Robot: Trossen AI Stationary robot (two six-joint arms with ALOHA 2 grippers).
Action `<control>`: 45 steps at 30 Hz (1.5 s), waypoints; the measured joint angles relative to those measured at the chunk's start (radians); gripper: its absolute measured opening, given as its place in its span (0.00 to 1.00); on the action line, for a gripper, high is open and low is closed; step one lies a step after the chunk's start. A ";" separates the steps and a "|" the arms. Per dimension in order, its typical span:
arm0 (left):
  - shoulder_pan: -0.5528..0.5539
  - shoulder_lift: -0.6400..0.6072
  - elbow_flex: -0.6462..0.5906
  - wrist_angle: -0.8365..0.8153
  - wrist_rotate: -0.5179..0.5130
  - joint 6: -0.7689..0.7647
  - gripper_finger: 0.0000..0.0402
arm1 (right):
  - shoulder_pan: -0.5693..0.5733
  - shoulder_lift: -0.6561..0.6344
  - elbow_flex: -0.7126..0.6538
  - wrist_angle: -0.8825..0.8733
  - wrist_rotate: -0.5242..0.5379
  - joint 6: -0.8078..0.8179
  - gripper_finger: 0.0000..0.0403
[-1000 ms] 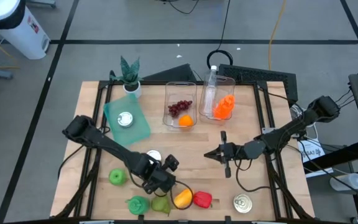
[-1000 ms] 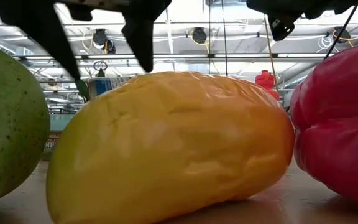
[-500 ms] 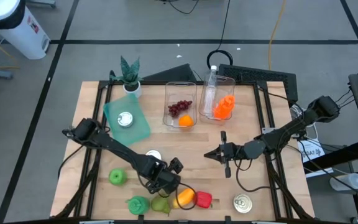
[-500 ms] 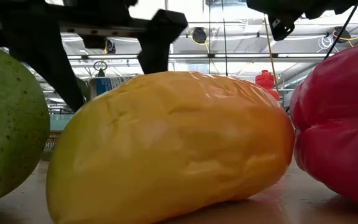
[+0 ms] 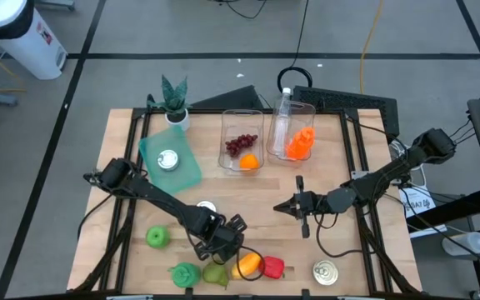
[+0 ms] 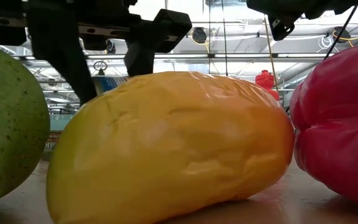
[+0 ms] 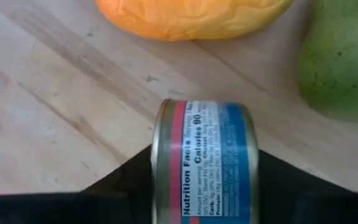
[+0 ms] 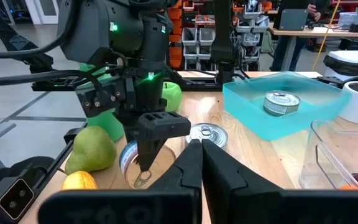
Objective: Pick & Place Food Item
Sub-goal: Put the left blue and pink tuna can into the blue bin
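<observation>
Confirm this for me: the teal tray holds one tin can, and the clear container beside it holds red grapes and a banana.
Not quite. The fruit with the red grapes in the clear container is an orange, not a banana. The high view shows it. The rest stands: the teal tray beside it holds one tin can.

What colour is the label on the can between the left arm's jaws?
Blue with a red band, on the can; the left wrist view shows it best.
</observation>
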 joint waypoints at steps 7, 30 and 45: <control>-0.013 -0.015 -0.001 0.004 0.007 -0.013 0.47 | 0.000 0.000 0.000 0.000 0.000 0.000 0.00; -0.117 -0.743 -0.250 -0.574 -0.901 -1.096 0.47 | 0.000 0.000 0.000 -0.024 -0.004 0.019 0.00; 0.223 -0.817 -0.623 -0.582 -0.760 -1.367 0.47 | 0.000 0.000 0.000 -0.023 -0.004 -0.001 0.00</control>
